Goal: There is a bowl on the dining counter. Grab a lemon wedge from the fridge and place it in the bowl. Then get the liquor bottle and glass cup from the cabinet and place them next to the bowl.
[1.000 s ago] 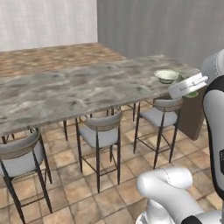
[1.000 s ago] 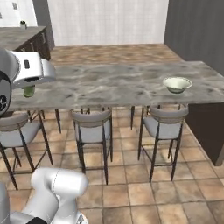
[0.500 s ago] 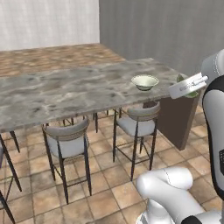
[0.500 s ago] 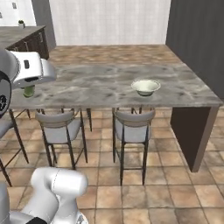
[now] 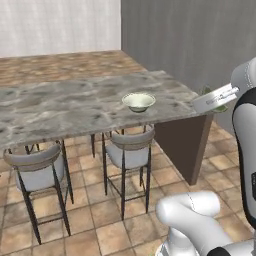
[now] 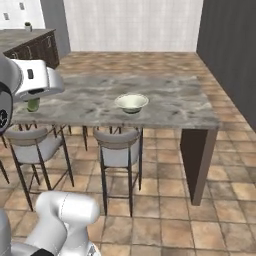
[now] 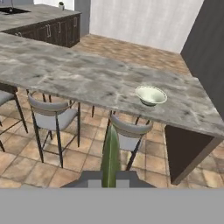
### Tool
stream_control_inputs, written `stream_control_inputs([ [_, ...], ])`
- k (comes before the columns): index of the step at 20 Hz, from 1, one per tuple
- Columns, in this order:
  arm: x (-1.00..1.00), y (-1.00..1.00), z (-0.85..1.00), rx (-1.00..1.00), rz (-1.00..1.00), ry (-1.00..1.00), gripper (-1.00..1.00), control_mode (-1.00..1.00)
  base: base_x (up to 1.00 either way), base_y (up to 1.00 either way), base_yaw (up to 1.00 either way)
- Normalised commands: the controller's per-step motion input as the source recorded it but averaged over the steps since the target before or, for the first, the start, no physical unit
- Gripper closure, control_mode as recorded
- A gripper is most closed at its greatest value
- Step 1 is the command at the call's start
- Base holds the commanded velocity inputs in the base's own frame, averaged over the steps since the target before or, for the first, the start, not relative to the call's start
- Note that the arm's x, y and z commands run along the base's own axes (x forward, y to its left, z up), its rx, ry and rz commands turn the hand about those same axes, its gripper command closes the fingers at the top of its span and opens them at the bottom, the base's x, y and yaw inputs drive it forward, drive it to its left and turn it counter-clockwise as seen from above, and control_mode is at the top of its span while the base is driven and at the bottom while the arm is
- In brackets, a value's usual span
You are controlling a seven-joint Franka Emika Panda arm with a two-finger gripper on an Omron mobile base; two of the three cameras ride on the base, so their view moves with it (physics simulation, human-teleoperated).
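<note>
Nearest to us, in the hand view, the gripper (image 7: 110, 183) is pinched tight on a lemon wedge (image 7: 110, 155), a thin green sliver standing up between the fingertips. In the left base view the wedge (image 5: 212, 97) peeks out green beside the white hand; in the right base view it hangs green (image 6: 33, 104) just under the hand, out in front of the counter's near edge.

Next out, three stools tucked under the counter: one (image 6: 119, 150) directly below the bowl, another (image 6: 31, 148) further left, a third at the left edge of the view, all with grey seats on dark thin legs, standing on the brown tiled floor (image 6: 165, 220).

Beyond them, the dining counter (image 6: 175, 102), its marbled stone top running wide across the view. The bowl (image 6: 131, 103) sits upright on it, pale, towards the right-hand end and near the front edge, well apart from the gripper.

Far back on the left, dark brown drawers (image 7: 52, 31) under another worktop.
</note>
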Motion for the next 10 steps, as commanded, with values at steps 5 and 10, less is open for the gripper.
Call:
stream_control_inputs([
  [5,0.0,0.0,0.0,0.0,0.0,0.0,1.0,1.0,0.67,-0.83,0.27],
  [10,0.0,0.0,0.0,0.0,0.0,0.0,1.0,1.0,0.71,-0.66,0.25],
])
